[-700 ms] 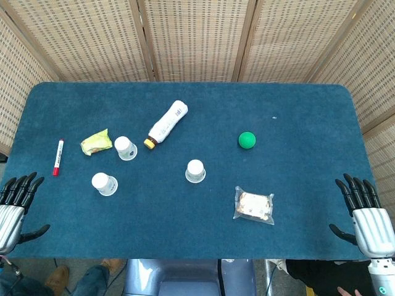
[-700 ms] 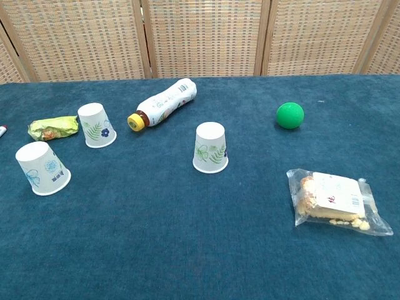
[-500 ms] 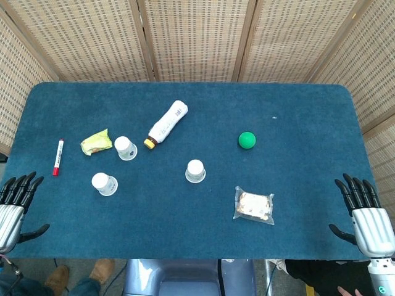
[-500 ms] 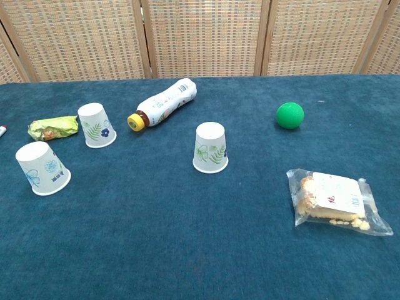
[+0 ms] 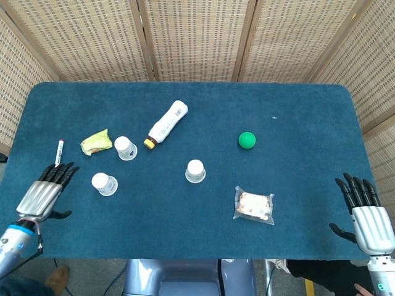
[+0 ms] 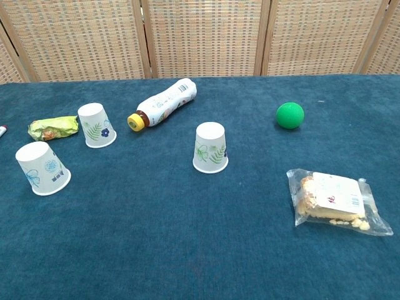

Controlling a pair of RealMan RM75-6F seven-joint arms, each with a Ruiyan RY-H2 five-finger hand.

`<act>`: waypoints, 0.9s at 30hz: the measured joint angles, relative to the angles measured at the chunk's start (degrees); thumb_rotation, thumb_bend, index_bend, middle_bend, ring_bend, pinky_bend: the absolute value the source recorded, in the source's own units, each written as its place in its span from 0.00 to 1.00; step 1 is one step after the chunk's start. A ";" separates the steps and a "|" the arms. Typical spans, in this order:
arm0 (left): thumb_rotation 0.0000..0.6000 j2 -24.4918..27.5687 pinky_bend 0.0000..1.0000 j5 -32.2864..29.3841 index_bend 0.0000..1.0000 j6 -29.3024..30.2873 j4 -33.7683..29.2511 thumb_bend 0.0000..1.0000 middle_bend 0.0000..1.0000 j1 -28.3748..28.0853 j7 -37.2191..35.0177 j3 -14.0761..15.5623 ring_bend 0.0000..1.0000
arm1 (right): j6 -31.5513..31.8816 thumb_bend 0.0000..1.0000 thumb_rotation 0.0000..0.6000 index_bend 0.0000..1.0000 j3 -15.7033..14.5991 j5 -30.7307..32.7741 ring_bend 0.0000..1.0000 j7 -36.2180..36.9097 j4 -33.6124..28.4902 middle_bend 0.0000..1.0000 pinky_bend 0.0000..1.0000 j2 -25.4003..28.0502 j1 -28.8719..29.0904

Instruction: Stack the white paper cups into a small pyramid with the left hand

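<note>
Three white paper cups stand upside down and apart on the blue table (image 5: 296,117). One cup (image 5: 104,184) (image 6: 42,168) is at the front left, a second cup (image 5: 125,148) (image 6: 96,125) sits behind it, and the third cup (image 5: 195,171) (image 6: 210,147) is near the middle. My left hand (image 5: 45,192) hovers open over the table's left edge, left of the front-left cup, fingers straight and apart. At the front right corner my right hand (image 5: 365,213) is open and empty. Neither hand shows in the chest view.
A white bottle (image 5: 166,123) with a yellow cap lies behind the cups. A yellow-green wrapper (image 5: 95,143) lies left of the second cup, and a red-capped marker (image 5: 59,150) lies just beyond my left hand. A green ball (image 5: 247,140) and a bagged snack (image 5: 253,205) lie on the right.
My left hand has moved from the front left corner forward and rightward onto the table, now covering the marker's red end. The cups and the right hand have not moved.
</note>
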 measured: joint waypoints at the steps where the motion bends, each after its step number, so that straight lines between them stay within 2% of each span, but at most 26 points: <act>1: 1.00 -0.79 0.00 -0.48 0.00 -1.80 1.54 0.00 0.00 -1.30 0.32 -0.25 0.00 | -0.21 0.00 1.00 0.00 0.04 0.25 0.00 -0.17 0.02 0.00 0.00 -0.07 0.05; 7: 1.00 -7.43 0.13 -1.19 0.03 -7.53 13.08 0.00 0.00 -7.45 0.16 -0.97 0.02 | -1.17 0.00 1.00 0.00 0.24 1.41 0.00 -0.74 0.27 0.00 0.00 -0.38 0.35; 12: 1.00 -12.95 0.25 1.16 0.19 -8.89 20.71 0.01 0.10 -10.42 -2.71 -0.47 0.17 | -1.42 0.00 1.00 0.00 0.27 1.68 0.00 -1.00 0.35 0.00 0.00 -0.57 0.46; 16: 1.00 -15.07 0.29 2.97 0.30 -8.90 23.41 0.03 0.18 -11.64 -4.96 0.30 0.24 | -1.55 0.00 1.00 0.00 0.36 1.99 0.00 -1.00 0.45 0.00 0.00 -0.63 0.51; 21: 1.00 -16.78 0.38 4.69 0.51 -7.51 25.24 0.11 0.35 -12.41 -6.92 0.97 0.39 | -1.61 0.00 1.00 0.00 0.40 2.09 0.00 -0.88 0.50 0.00 0.00 -0.67 0.57; 24: 1.00 -17.43 0.43 5.01 0.56 -5.92 25.91 0.17 0.40 -12.66 -6.78 0.91 0.43 | -1.54 0.00 1.00 0.00 0.41 2.10 0.00 -0.71 0.51 0.00 0.00 -0.61 0.55; 27: 1.00 -17.32 0.44 4.85 0.56 -5.39 24.89 0.19 0.40 -12.94 -6.91 0.57 0.43 | -1.48 0.00 1.00 0.00 0.40 2.07 0.00 -0.55 0.47 0.00 0.00 -0.52 0.54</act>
